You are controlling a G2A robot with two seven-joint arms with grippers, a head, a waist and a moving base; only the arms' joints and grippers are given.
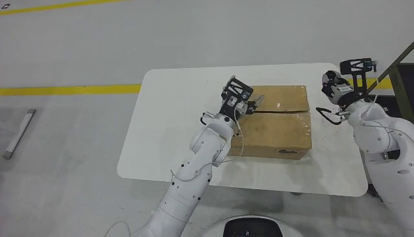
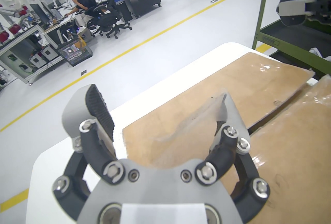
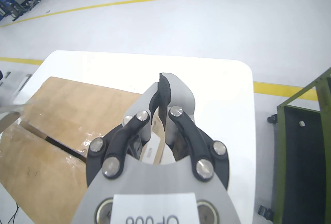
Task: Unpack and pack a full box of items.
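A brown cardboard box (image 1: 278,124) stands on the white table (image 1: 174,127), its two top flaps folded down with a dark slit between them and shiny tape on the nearer flap. My left gripper (image 1: 249,94) hovers open just above the box's left end; in its wrist view the left gripper (image 2: 163,111) straddles the far flap (image 2: 258,85) near its corner. My right gripper (image 1: 361,65) is raised beyond the box's right end. Its wrist view shows the right gripper (image 3: 160,97) shut with nothing between the pads, and the box (image 3: 64,106) lies below it.
A green metal cart (image 1: 401,62) stands close to the table's right side, right beside my right arm. Bare tabletop lies left of and behind the box. A yellow floor line (image 1: 65,89) runs past the table.
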